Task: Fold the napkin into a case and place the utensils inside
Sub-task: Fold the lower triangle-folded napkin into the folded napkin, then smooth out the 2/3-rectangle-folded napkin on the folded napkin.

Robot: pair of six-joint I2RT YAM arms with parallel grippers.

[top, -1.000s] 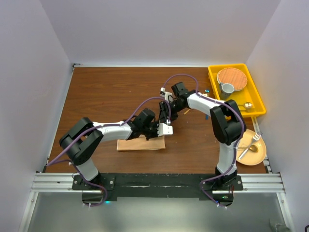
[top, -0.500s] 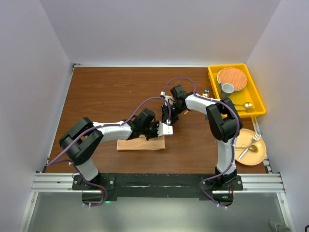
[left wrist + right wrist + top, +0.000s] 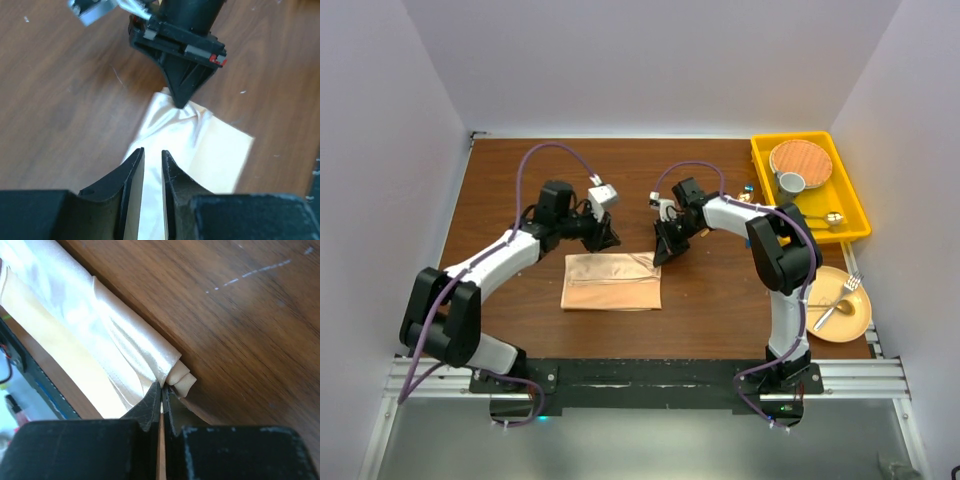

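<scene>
Your peach satin napkin case [image 3: 612, 282] is folded. The right gripper [image 3: 161, 390] pinches its corner; the left gripper [image 3: 152, 153] hangs slightly parted, empty. The slim gold utensils [image 3: 830, 310] are not yet inside.

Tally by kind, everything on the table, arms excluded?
Napkin: 1
Tray: 1
Plates: 2 (wooden plate, orange plate)
Cup: 1
Utensils: more than 3 (tray spoon, fork, plate spoon, others partly hidden under the right arm)
Total: more than 8
Not counted: blue bit beside the tray, too small to tell.

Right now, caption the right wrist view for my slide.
Closed right gripper pinches a corner of the folded peach napkin on the wooden table.
</scene>
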